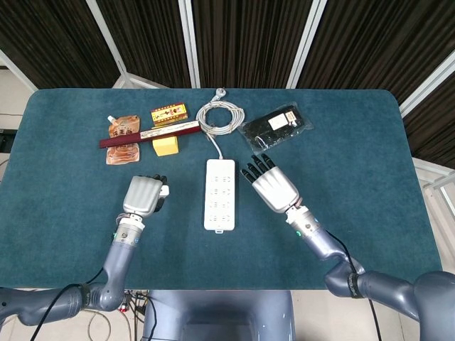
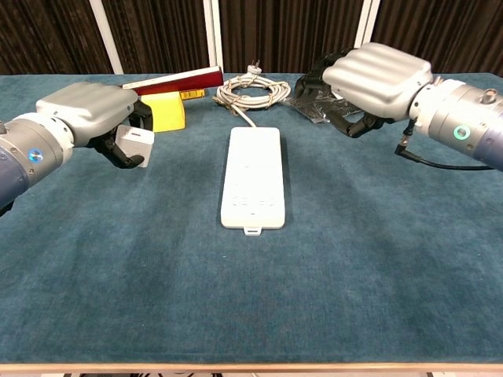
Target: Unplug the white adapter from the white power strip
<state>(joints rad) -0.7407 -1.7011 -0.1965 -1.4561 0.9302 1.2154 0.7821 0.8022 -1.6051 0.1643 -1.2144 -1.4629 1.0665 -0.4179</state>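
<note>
Your left hand (image 2: pixel 90 110) gripped the white adapter (image 2: pixel 132 144), at nine o'clock from the white power strip (image 2: pixel 253 177). It looked small, light, hard. Your right hand (image 2: pixel 376 72) held nothing, fingers loosely spread.

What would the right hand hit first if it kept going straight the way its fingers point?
Probably the black plastic bag. In the head view the right hand, empty, points up the table toward it with only bare cloth between, though the hand's height above the table is unclear.

Left hand (image 2: pixel 90 118) grips white adapter (image 2: pixel 133 144), well left of power strip (image 2: pixel 252 177); right hand (image 2: pixel 369 78) raised, empty.
</note>
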